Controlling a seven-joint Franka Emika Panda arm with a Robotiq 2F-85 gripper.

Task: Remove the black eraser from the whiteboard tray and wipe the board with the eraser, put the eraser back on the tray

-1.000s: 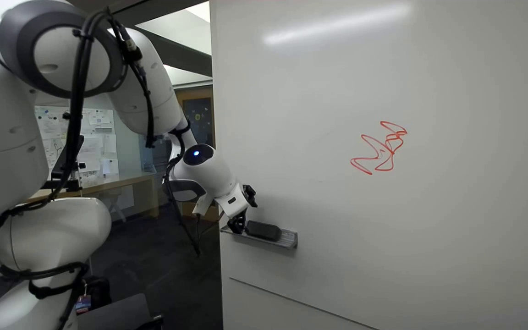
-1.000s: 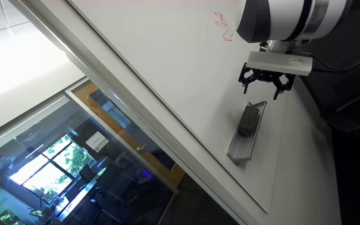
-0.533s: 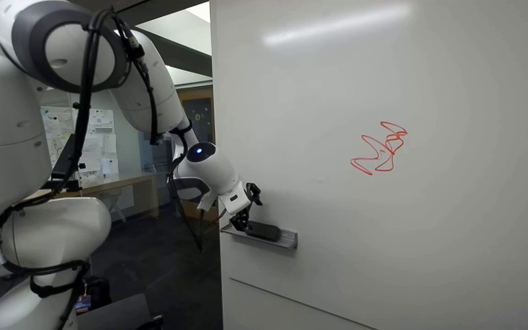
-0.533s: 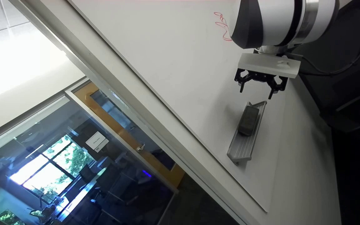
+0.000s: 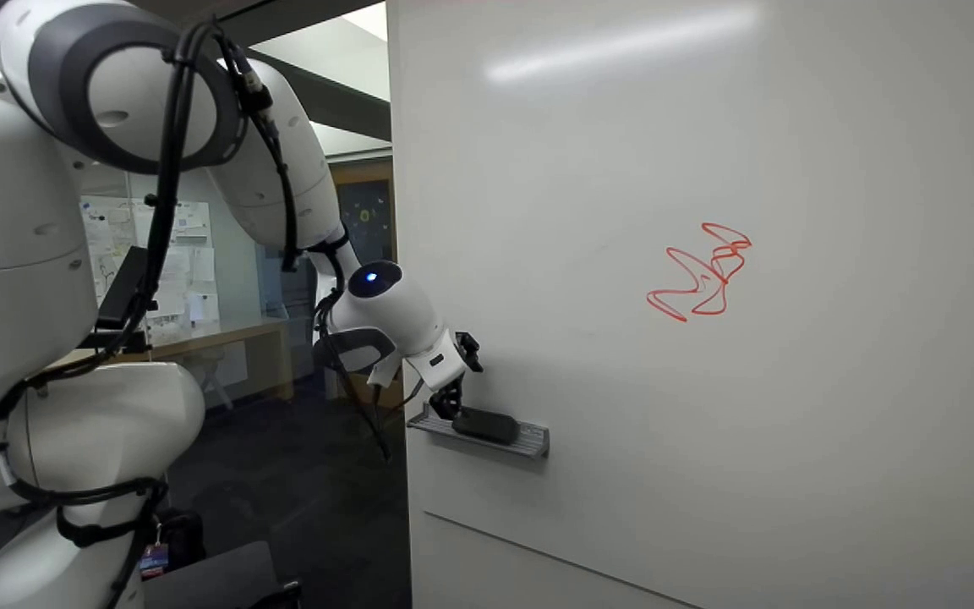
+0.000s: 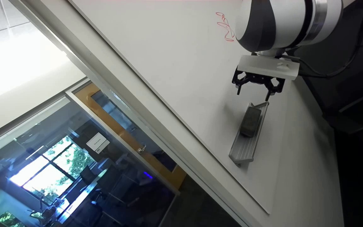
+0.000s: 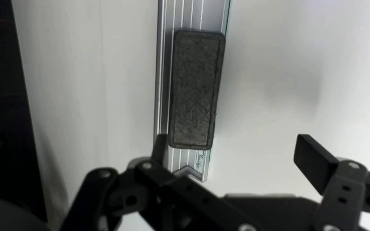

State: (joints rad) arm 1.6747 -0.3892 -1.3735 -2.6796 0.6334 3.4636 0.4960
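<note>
The black eraser (image 5: 485, 427) lies flat on the grey whiteboard tray (image 5: 532, 441). The eraser also shows in an exterior view (image 6: 250, 122) and in the wrist view (image 7: 195, 88). The tray is fixed low on the white board (image 5: 834, 406), which carries a red scribble (image 5: 725, 281). My gripper (image 6: 253, 97) is open and empty, just above the tray's end nearest the arm. In the wrist view my gripper (image 7: 232, 138) has its left finger by the tray's outer lip, beside the eraser's near end. Its right finger is far off to the eraser's right, over the board.
The board's side edge (image 5: 400, 254) runs just beyond the tray's end. A seam (image 5: 555, 558) crosses the board below the tray. A chair (image 5: 216, 579) stands low near the arm's base. Cables (image 5: 170, 186) hang along the arm.
My gripper has shifted a little to the right and up in an exterior view, closer to the board, and leftward in an exterior view. It stays open. The eraser and tray have not moved.
</note>
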